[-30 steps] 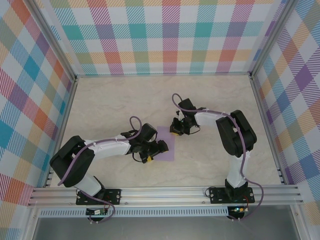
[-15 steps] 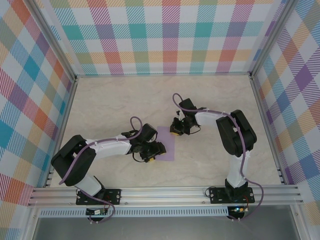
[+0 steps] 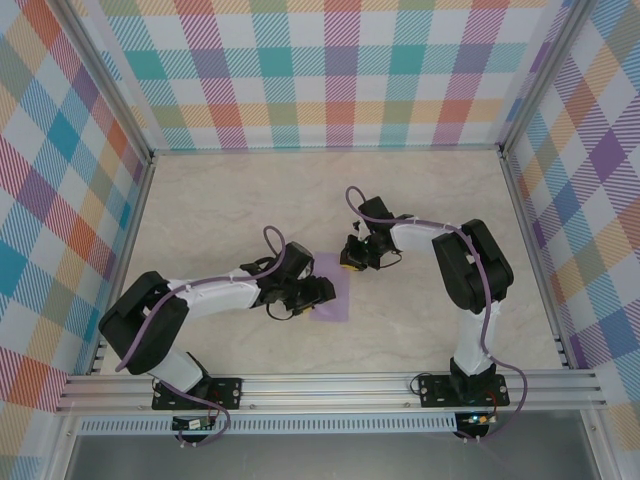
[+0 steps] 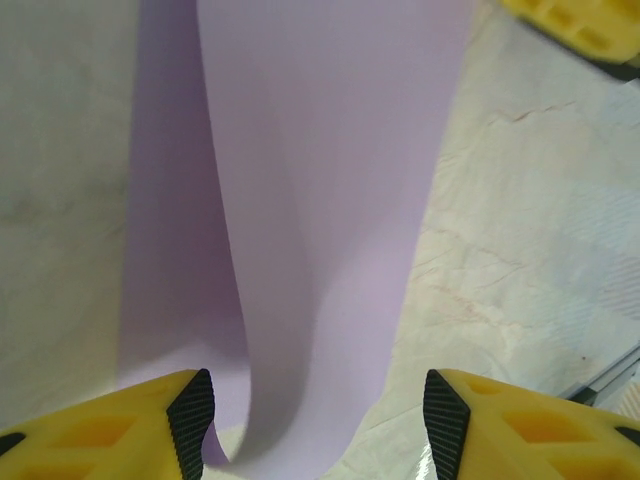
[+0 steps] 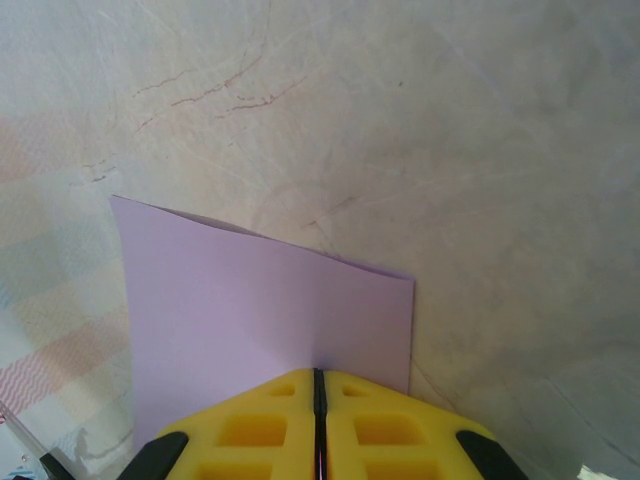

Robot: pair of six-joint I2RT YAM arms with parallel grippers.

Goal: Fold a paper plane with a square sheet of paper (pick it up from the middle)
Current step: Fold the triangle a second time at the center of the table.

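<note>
The lilac square sheet of paper (image 3: 338, 296) lies mid-table. In the left wrist view its near part (image 4: 320, 200) curls up and over itself in a soft fold. My left gripper (image 3: 318, 292) is open over the sheet's left side, and the curl rises between its black pads (image 4: 192, 418). My right gripper (image 3: 351, 259) is at the sheet's far right corner. Its yellow fingers (image 5: 270, 430) are shut tight together (image 5: 317, 385), with the sheet's edge (image 5: 260, 310) running into their tips and its far edge slightly lifted.
Beige marble-look tabletop (image 3: 220, 210) with checkered walls on three sides and a metal rail (image 3: 330, 385) along the near edge. The tip of the right gripper's yellow finger (image 4: 572, 24) shows at the left wrist view's top right.
The left gripper has shifted slightly over the sheet's left part. The right gripper and its corner of the sheet have stayed put.
</note>
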